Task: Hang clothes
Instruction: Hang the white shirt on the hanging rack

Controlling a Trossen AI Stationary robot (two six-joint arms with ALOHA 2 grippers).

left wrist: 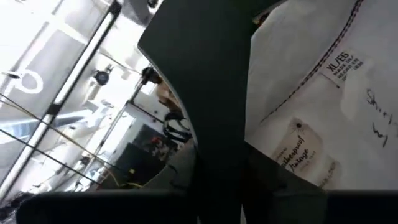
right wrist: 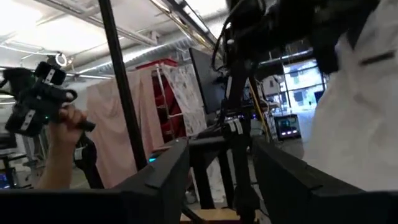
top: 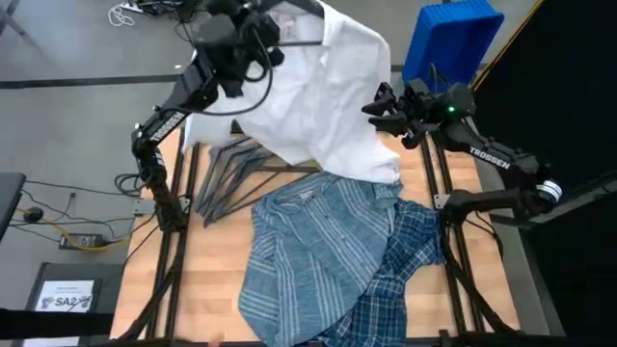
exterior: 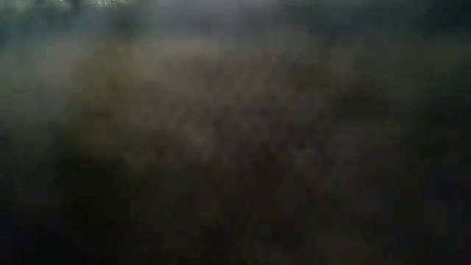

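A white shirt (top: 333, 92) hangs crumpled at upper centre from the left gripper (top: 253, 29) (finger state unclear); its neck tag (left wrist: 344, 65) reads "XL/EG".

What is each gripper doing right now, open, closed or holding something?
Left gripper: raised at the far edge against the white shirt; grip cannot be told.
Right gripper: open, holding nothing, beside the shirt.

"TROSSEN" on right arm (top: 490, 159); "XL/EG" on white shirt (left wrist: 323, 106) tag
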